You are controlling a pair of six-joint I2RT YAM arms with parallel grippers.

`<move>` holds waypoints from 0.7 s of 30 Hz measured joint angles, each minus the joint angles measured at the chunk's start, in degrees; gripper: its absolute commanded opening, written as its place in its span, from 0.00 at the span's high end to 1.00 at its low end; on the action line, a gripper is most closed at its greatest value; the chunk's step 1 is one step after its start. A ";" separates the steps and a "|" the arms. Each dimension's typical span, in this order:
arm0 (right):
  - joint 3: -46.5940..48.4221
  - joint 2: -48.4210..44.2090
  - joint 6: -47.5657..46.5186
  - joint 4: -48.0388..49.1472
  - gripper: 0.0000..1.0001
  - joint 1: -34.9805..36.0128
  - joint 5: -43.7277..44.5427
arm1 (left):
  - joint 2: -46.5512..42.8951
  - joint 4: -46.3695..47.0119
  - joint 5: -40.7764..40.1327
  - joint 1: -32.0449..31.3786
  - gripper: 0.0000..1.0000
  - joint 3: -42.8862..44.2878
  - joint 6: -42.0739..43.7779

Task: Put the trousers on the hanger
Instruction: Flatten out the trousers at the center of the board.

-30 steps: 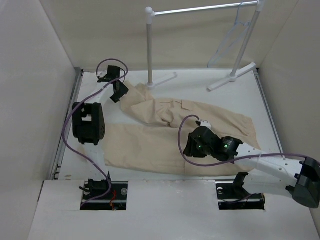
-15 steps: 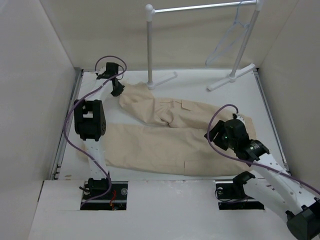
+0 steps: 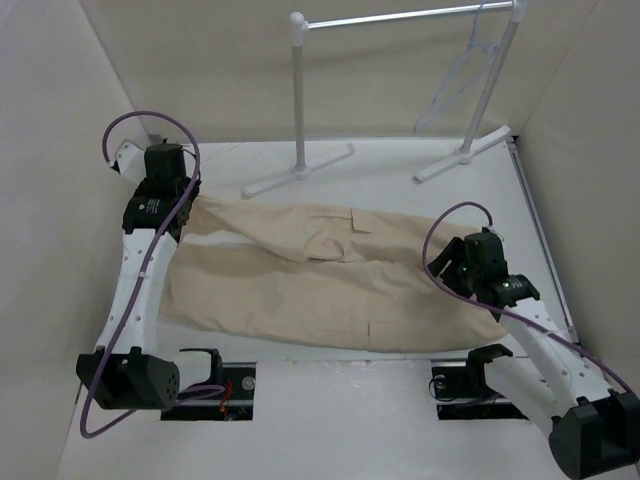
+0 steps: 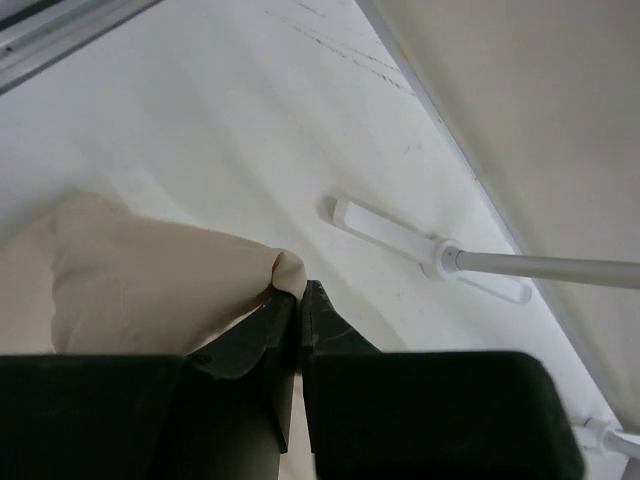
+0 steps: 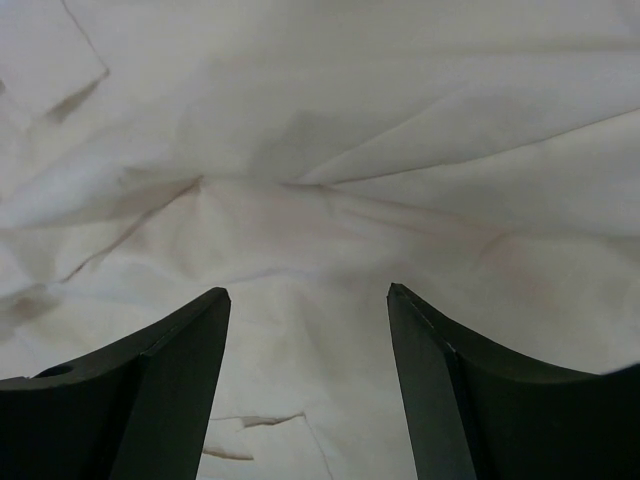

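On the white table (image 3: 400, 185), the trousers (image 3: 320, 280) lie wrinkled, their far-left end held up in the air, long axis running left to right between the two arms. At the far-left end, the left gripper (image 4: 300, 292) is clamped tight on a fold at the edge of the cloth. The wrist view shows the fabric pinched at the very tips of the fingers (image 4: 262, 335), with no gap between them. The right gripper (image 5: 308, 295) is over the right end of the trousers, its fingers spread wide and holding nothing — wrinkled cloth fills the space seen between them. Whether the tips touch the fabric cannot be told. At the back of the table stands a clothes rack (image 3: 298, 100). The hanger (image 3: 448, 88) hangs from its bar at the right end — just beside the right post, well apart from the trousers.
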 measured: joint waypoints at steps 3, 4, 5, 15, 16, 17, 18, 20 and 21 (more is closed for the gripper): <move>0.20 -0.15 -0.31 0.22 0.27 -0.37 0.00 | -1.03 -3.93 -0.39 0.83 0.96 0.57 -0.11; 0.37 -0.15 -0.35 0.31 0.26 -0.39 -0.02 | -1.03 -5.29 -0.39 0.87 0.96 0.94 -0.09; 0.55 -0.13 -0.37 0.42 0.25 -0.42 -0.02 | -0.87 -6.40 -0.39 0.92 0.96 1.40 0.02; 6.75 5.88 -2.19 2.69 0.46 -7.28 0.46 | 32.70 -7.72 -0.26 4.98 0.87 32.46 5.22; 8.15 7.21 -2.86 3.02 0.64 -8.92 0.72 | 38.77 -8.22 -0.15 5.57 0.79 37.57 5.75; 9.49 8.59 -3.78 3.43 0.72 -10.54 0.92 | 44.76 -8.85 0.07 6.19 0.74 42.40 6.27; 11.15 10.38 -4.48 3.96 0.74 -12.57 1.22 | 49.79 -9.44 0.37 6.71 0.68 46.07 6.58; 14.73 14.82 -5.44 5.03 0.69 -16.44 1.95 | 58.07 -11.02 1.18 7.74 0.56 50.21 7.34; 16.52 17.33 -5.79 5.51 0.62 -17.99 2.27 | 60.37 -12.17 1.60 8.11 0.51 50.07 7.54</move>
